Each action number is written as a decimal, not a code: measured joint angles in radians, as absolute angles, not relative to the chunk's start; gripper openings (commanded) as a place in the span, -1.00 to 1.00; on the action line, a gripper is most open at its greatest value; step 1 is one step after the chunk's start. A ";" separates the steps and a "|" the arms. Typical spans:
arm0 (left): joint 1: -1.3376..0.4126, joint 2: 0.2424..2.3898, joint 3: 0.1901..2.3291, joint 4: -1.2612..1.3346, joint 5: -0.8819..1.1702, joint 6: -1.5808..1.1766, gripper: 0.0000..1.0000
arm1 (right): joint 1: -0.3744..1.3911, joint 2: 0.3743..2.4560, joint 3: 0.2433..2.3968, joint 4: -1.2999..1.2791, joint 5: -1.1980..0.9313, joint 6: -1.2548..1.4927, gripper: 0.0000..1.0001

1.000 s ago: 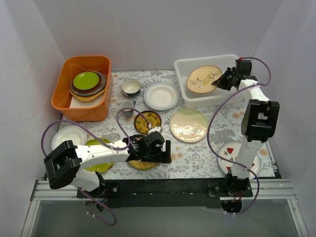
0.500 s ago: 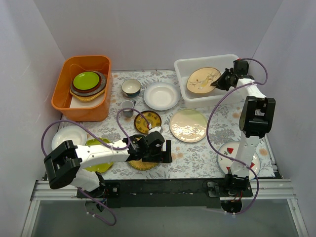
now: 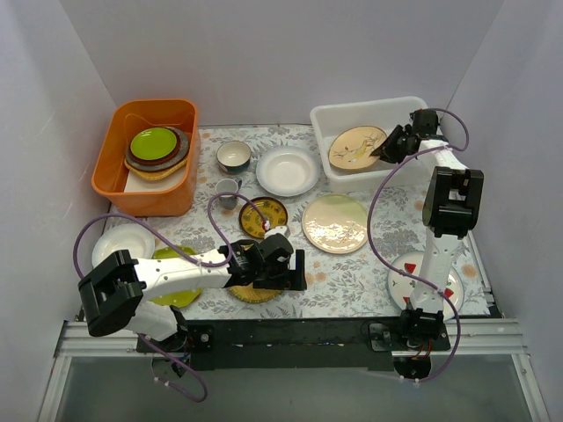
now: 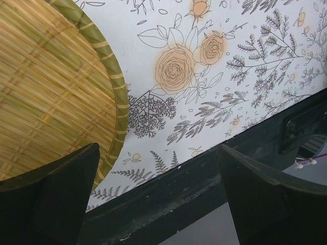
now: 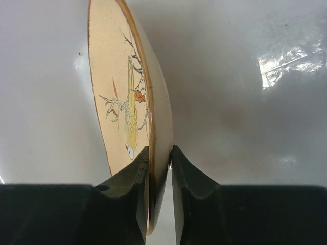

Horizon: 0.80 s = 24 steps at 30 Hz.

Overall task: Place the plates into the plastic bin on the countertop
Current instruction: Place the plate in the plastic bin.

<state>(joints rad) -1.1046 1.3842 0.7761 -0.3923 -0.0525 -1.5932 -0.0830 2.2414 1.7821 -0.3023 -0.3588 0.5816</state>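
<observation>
The white plastic bin [image 3: 365, 106] stands at the back right of the countertop [image 3: 352, 277]. My right gripper [image 3: 383, 149] reaches into it, shut on the rim of a cream plate with a leaf sprig [image 3: 355, 146]. In the right wrist view the plate [image 5: 116, 76] stands on edge, pinched in the gripper [image 5: 159, 150], with the bin wall [image 5: 245, 102] behind. My left gripper [image 3: 297, 269] hangs open at the near edge beside the woven-straw plate [image 3: 251, 294]. The left wrist view shows that plate [image 4: 46, 92] left of the empty gripper [image 4: 158, 149].
On the cloth lie a white plate [image 3: 287, 170], a glossy cream plate [image 3: 335, 222], a brown-and-yellow plate [image 3: 263, 216], a strawberry plate [image 3: 412, 271], a lime plate [image 3: 179, 297] and another white plate [image 3: 123, 239]. An orange tub [image 3: 114, 167], a teal bowl [image 3: 233, 156] and a grey cup [image 3: 227, 190] stand at the back left.
My right gripper has carried the sprig plate a little left and farther into the bin, and its fingers have eased slightly. The left arm has not moved.
</observation>
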 measured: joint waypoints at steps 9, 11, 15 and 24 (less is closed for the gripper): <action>-1.105 1.384 0.776 -0.396 -0.052 -1.593 0.96 | -0.083 2.241 1.807 -0.300 -0.369 0.568 0.16; -1.105 1.385 0.777 -0.396 -0.051 -1.593 0.96 | -0.083 2.241 1.809 -0.302 -0.365 0.565 0.22; -1.105 1.393 0.789 -0.409 -0.050 -1.593 0.96 | -0.083 2.241 1.814 -0.312 -0.353 0.555 0.27; -1.105 1.394 0.830 -0.444 -0.057 -1.589 0.96 | -0.085 2.241 1.863 -0.389 -0.279 0.517 0.45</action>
